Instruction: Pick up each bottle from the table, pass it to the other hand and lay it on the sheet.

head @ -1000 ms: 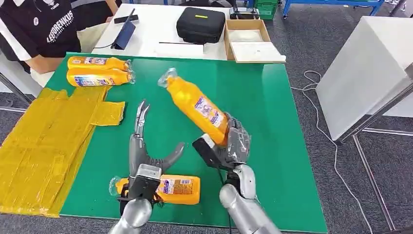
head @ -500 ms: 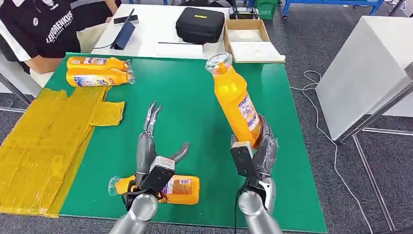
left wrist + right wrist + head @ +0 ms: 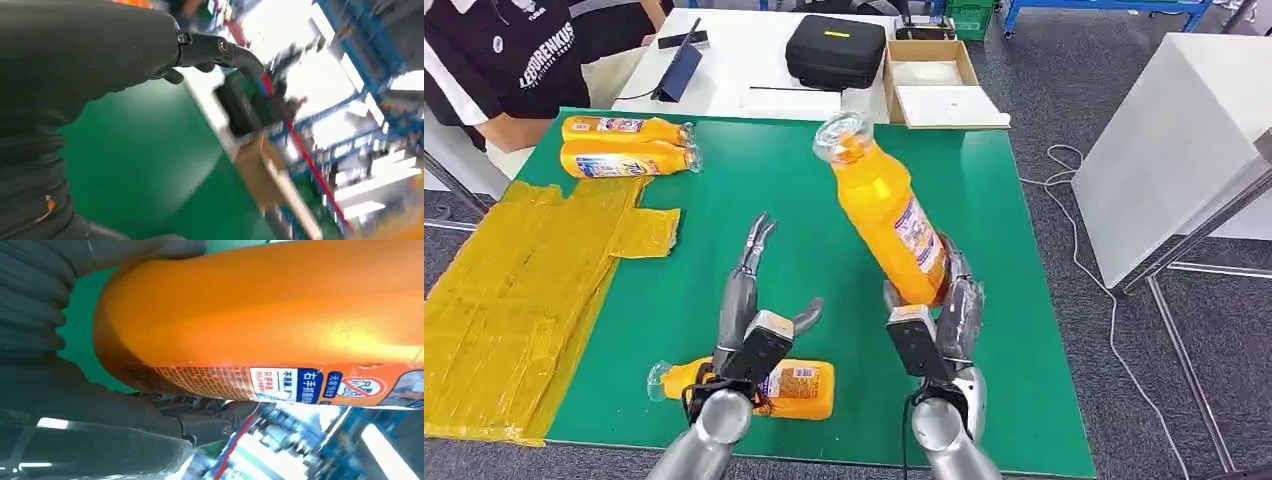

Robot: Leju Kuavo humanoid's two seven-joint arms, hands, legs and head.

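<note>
Right hand [image 3: 934, 310]: gripping the base of an orange bottle [image 3: 886, 214], holding it above the green table [image 3: 1004, 300], tilted, plastic-wrapped cap toward the table's far side. Left hand [image 3: 754, 305]: hovering with fingers [image 3: 754, 245] spread, grasping nothing. Second orange bottle [image 3: 799, 388]: lying on its side at the near table edge, partly under the left arm. Two more bottles [image 3: 624, 145]: lying side by side at the far left corner. Yellow sheet [image 3: 524, 270]: draping over the table's left edge.
</note>
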